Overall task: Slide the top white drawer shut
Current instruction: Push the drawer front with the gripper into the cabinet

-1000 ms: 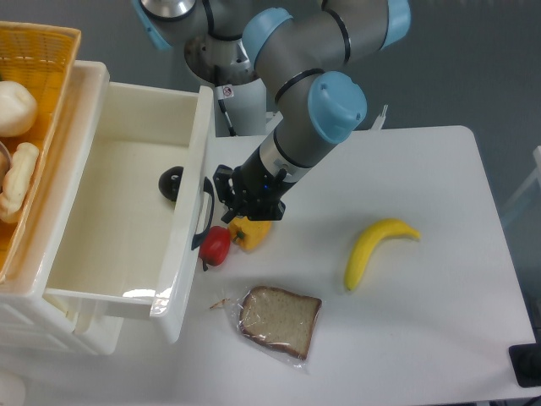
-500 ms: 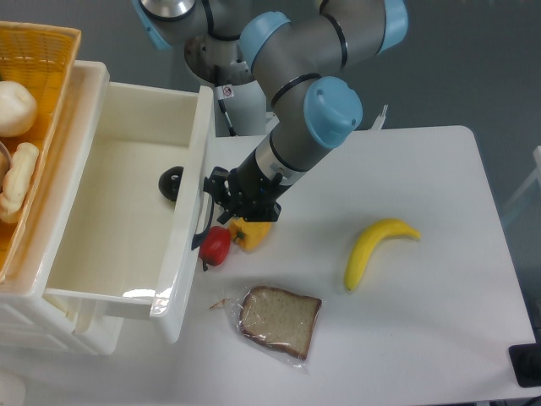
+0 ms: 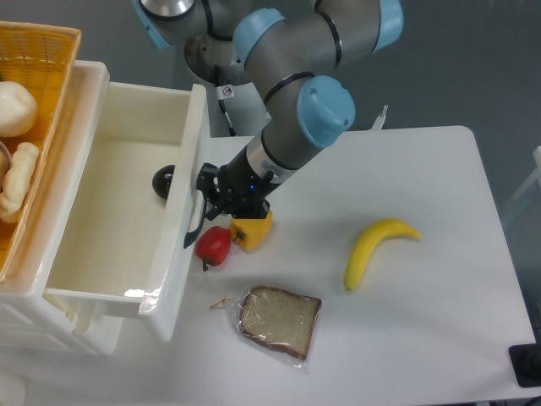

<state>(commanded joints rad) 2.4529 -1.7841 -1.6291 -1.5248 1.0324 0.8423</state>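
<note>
The gripper [image 3: 211, 196] presses against the front face of the top white drawer [image 3: 127, 203], right at its black curved handle [image 3: 193, 222]. Its fingers are closed; they are dark and merge with the handle. The drawer is pulled far out of the cabinet [image 3: 46, 254], its deep tray open to view, with bare cream floor running away from the gripper toward the cabinet body. A dark rounded object [image 3: 163, 180] lies inside the tray, just past the front wall from the gripper.

Close on the near side of the gripper, a yellow pepper [image 3: 250, 233] sits just below the wrist, and a red tomato-like fruit [image 3: 213, 245] lies just beside the drawer front under the handle; both are on the table [image 3: 423, 321] on the gripper's side of the drawer face. Farther toward the table's front edge rests a wrapped slice of bread [image 3: 279, 320]. A banana [image 3: 374, 248] lies well apart to the right of the gripper. Beyond the drawer, atop the cabinet, a yellow basket [image 3: 34, 51] holds pale rolls [image 3: 15, 106].
</note>
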